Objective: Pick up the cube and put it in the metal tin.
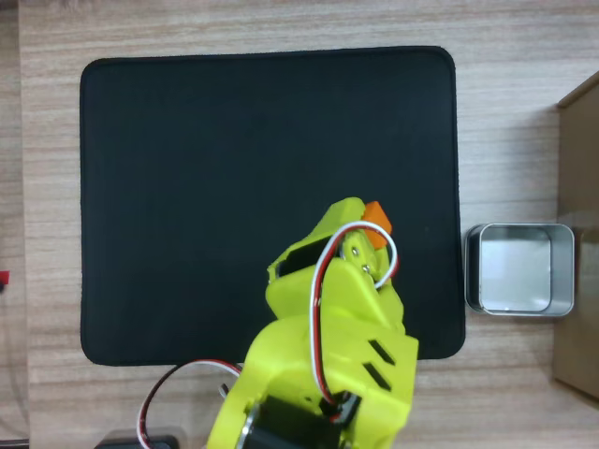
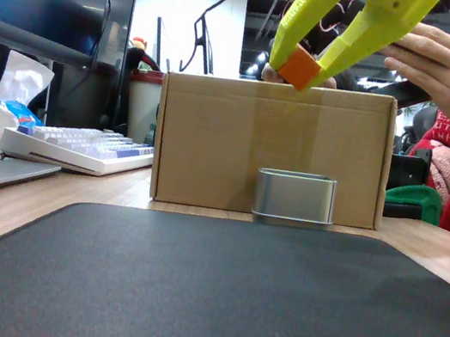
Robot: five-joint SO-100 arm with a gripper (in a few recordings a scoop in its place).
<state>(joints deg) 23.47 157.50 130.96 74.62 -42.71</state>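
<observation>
Cube pinched in the yellow claw, lifted clear of the mat.

Overhead view: saw the gripper (image 1: 367, 227) over the black mat (image 1: 187, 187), left of the metal tin (image 1: 519, 269), with just an orange corner of the cube (image 1: 378, 221) peeking past the yellow shell; fingertips hidden under the arm, so height above the mat not readable here. Tin sat on the wooden table (image 1: 281, 23) just off the mat's right edge, beside a cardboard box (image 1: 578, 234) cut off by the frame. Fixed view: showed the gripper (image 2: 302, 67) pressed on the cube (image 2: 299, 65) from both sides, held high above the tin (image 2: 294, 197), which stood in front of the box (image 2: 214, 132). Arm cropped at the top; a person's hand (image 2: 443, 67) behind the box, partly hidden.
</observation>
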